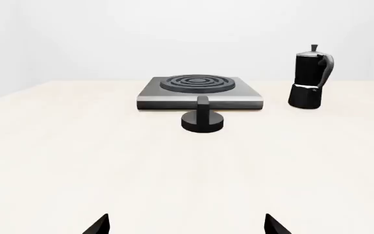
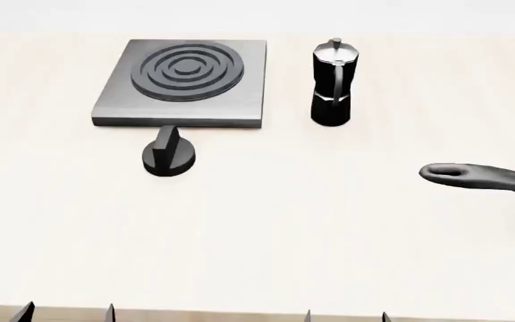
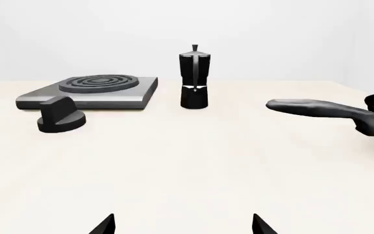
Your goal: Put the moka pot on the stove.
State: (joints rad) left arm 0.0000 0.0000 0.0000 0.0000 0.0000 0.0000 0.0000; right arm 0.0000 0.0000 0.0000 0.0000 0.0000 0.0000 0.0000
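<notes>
- Head view, left to right. The stove (image 2: 186, 84), a flat grey square plate with a ring burner, lies on the pale bench (image 2: 267, 228) at about 11 o'clock. Nothing rests on it.
- A round black knob (image 2: 169, 155) stands just in front of the stove's near edge.
- The moka pot (image 2: 334, 82) stands upright at about 1 o'clock, beside the stove's right edge but not touching it, handle facing the robot.
- A black pan handle (image 2: 477, 178) juts in from 3 o'clock; the pan's inside is hidden.
- The left end effector (image 1: 187, 225) and right end effector (image 3: 183, 225) show only spread fingertips, released and grasping nothing, well apart from everything.
- Judgement: the task has not begun. Next, the right arm should reach forward and grip the pot.
</notes>
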